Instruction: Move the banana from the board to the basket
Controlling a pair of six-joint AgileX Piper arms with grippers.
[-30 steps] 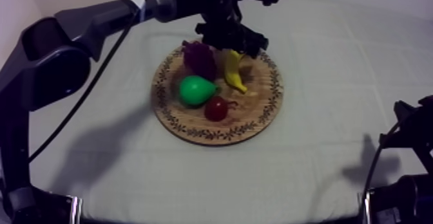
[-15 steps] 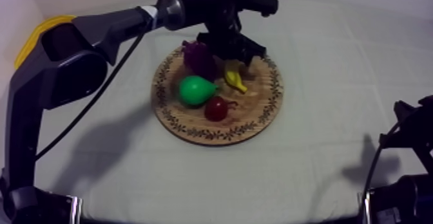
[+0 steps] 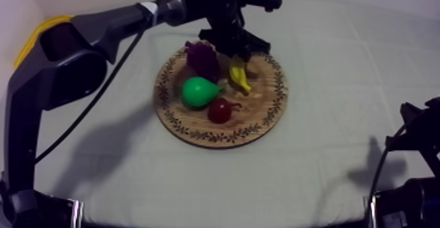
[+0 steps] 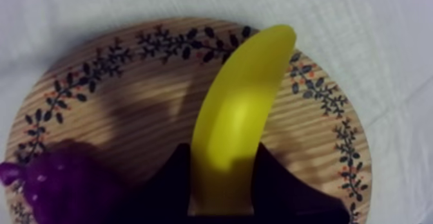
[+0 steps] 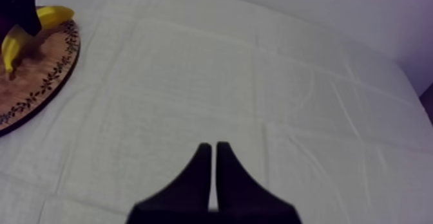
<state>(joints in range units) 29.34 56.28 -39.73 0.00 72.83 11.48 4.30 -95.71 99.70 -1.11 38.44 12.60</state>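
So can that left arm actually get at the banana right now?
Probably yes: the left gripper is down over the banana on the wooden board, a finger tight against each side, nothing in between.

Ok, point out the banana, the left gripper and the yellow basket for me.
banana point(image 4: 240, 111), left wrist view: middle of its yellow body.
left gripper point(image 4: 222, 157), left wrist view: midway between its black fingers point(image 4: 169, 183), which flank the banana.
yellow basket point(image 3: 31, 40), top view: on its curved yellow rim.

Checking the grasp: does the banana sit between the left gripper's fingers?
Yes, the left wrist view shows the banana between the left gripper's two black fingers.
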